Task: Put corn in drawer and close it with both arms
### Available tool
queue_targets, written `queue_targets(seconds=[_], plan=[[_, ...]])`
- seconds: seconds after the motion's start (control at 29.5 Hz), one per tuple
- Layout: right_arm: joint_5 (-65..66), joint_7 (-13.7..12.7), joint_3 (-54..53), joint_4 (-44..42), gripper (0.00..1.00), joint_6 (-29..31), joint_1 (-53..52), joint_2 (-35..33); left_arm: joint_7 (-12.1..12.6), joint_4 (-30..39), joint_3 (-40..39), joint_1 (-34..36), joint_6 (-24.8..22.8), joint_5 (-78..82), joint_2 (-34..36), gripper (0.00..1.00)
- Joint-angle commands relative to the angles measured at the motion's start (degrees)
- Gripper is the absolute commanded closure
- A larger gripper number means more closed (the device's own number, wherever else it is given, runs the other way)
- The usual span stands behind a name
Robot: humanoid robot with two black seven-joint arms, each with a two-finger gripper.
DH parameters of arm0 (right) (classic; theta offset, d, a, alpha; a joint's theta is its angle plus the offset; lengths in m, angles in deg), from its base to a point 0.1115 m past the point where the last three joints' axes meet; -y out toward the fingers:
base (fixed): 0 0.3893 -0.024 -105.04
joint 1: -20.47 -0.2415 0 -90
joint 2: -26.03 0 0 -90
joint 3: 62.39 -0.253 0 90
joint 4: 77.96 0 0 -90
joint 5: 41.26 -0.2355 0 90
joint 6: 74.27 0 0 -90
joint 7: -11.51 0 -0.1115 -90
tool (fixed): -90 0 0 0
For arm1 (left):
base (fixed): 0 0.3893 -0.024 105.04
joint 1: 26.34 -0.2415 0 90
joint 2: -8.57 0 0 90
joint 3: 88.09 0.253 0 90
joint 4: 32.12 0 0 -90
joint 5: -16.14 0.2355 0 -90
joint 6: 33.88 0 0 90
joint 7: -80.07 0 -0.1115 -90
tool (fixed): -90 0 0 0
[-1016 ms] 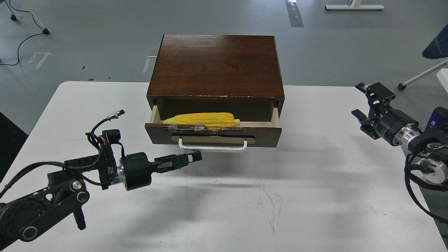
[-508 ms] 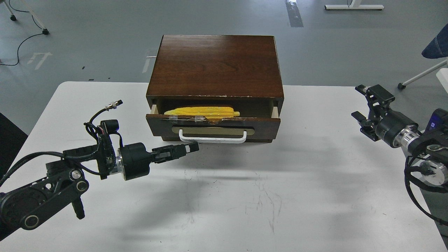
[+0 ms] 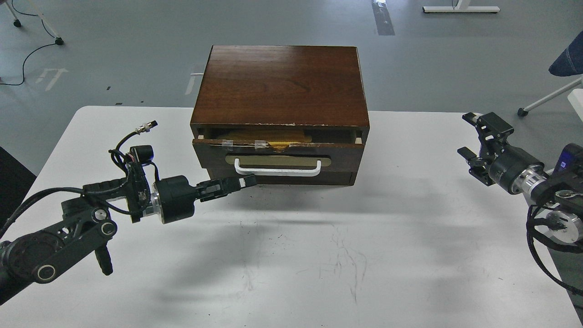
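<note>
Fingers of the left gripper (image 3: 248, 181) are pressed narrow together below the dark brown wooden drawer (image 3: 278, 157), a slit ajar, hiding the yellow corn cob (image 3: 278, 146). Right gripper (image 3: 473, 136) spreads wide, well apart over open white bench (image 3: 410, 237).

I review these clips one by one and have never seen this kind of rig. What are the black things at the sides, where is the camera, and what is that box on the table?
The camera sits in the robot's head and looks forward and down, so the black limbs are its own arms. The left gripper reaches toward the drawer, its fingers together, tip just below the white handle; whether it touches cannot be told. The right gripper hangs open at the far right, holding nothing. The brown wooden box stands on the white table. Its drawer is almost shut; through the narrow gap on top a sliver of the yellow corn shows. Neither gripper holds anything.
</note>
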Motion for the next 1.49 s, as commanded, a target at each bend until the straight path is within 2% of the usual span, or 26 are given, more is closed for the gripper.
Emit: queue_targets(seconds=[0.0, 0.74, 1.46], plan=[[0.00, -0.02, 0.00, 0.00, 0.00, 0.00, 0.31, -0.09, -0.02, -1.76, -0.01, 0.95, -0.11, -0.39, -0.94, 1.00], [0.00, -0.02, -0.09, 0.00, 0.00, -0.09, 1.01, -0.18, -0.02, -9.76, -0.01, 5.17, -1.43, -2.07, -3.49, 1.00], [0.00, -0.02, -0.71, 0.00, 0.00, 0.00, 1.54, -0.35, -0.02, -8.62, 0.08, 5.61, -4.73, -3.30, -2.61, 1.00]])
